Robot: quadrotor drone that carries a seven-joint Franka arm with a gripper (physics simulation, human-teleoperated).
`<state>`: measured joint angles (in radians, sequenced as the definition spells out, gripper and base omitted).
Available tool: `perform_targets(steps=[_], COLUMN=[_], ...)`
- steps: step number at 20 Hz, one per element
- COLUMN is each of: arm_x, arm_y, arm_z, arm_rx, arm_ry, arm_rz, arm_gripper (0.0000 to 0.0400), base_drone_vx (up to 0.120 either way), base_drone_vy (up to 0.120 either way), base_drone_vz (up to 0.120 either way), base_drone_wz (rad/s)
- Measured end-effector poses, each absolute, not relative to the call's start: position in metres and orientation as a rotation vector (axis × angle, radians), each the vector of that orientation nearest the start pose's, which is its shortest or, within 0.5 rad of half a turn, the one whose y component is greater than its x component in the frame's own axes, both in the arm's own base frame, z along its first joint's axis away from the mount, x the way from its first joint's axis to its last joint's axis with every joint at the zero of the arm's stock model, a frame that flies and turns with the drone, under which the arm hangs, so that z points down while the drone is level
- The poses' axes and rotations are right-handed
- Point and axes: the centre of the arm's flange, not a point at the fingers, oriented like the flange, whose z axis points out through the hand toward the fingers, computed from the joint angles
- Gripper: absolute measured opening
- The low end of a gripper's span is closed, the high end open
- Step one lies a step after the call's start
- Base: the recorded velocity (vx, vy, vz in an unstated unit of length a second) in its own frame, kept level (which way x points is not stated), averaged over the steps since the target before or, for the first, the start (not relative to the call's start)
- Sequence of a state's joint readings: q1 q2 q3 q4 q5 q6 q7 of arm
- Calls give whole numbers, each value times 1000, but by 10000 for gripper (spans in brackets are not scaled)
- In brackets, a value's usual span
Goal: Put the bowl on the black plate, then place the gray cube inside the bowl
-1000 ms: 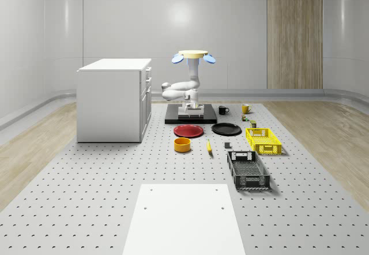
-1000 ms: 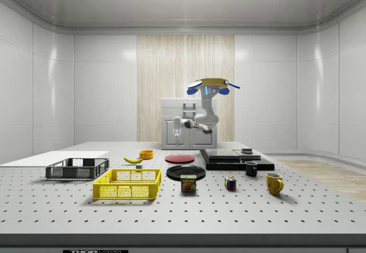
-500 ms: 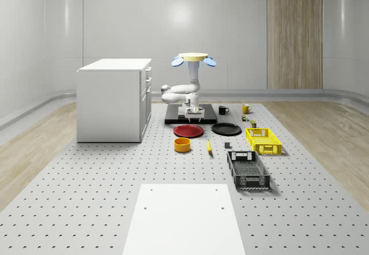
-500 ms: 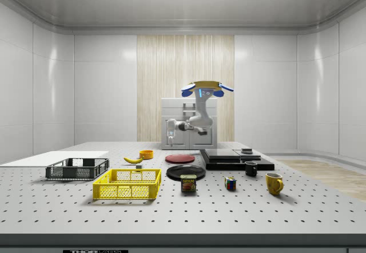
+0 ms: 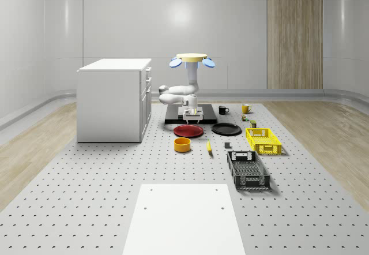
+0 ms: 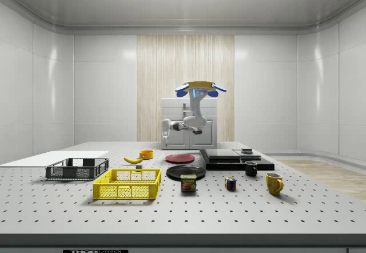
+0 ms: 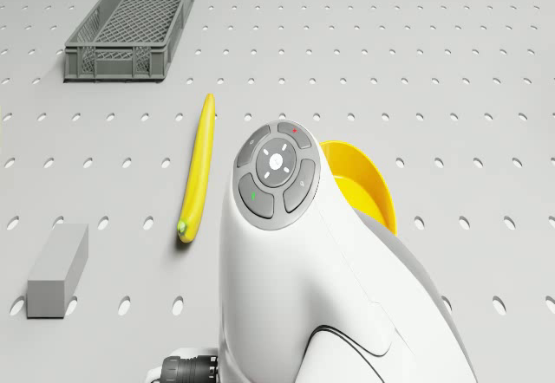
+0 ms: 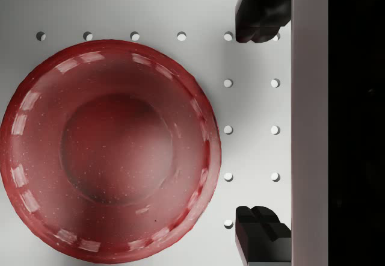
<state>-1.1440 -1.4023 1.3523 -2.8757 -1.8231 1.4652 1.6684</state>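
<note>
Drone [image 5: 192, 59] hovers above the far part of the table [image 5: 86, 209], over the near edge of the black slab [image 5: 207, 119] and beside the white cabinet [image 5: 115, 99]. Arm bends down with the hand [image 5: 194, 114] pointing at the table, above the gap between the bowl and the red plate [image 5: 188, 130]. In the wrist view the hand [image 8: 260, 121] has its fingers [image 8: 258, 16] wide apart, holding nothing, red plate [image 8: 108, 148] beside them.

Yellow bowl [image 5: 182, 145] sits on the table in front of the red plate, not on the black plate [image 5: 226, 129], which lies to the whole-scene view's right of the red one. Gray cube [image 7: 57, 270] lies on the table near the banana [image 7: 198, 171]; bowl [image 7: 364, 184] is on the banana's other side. Also a yellow crate [image 5: 263, 140] and a dark crate [image 5: 247, 170].

In the side view a can [image 6: 188, 183] reads "SPAM"; near it a colored puzzle cube [image 6: 230, 184], black mug [image 6: 250, 168], yellow mug [image 6: 274, 183].
</note>
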Motion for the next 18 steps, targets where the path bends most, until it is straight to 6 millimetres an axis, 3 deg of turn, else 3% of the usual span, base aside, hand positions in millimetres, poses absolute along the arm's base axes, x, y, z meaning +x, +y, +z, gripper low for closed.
perform_targets(steps=[18], arm_x=[307], arm_y=[0], arm_z=[491], arm_rx=[1], arm_ry=[-2], arm_rz=[785], arm_gripper=[400], base_drone_vx=[120], base_drone_vy=[0], base_drone_vz=[-4], base_drone_wz=[0])
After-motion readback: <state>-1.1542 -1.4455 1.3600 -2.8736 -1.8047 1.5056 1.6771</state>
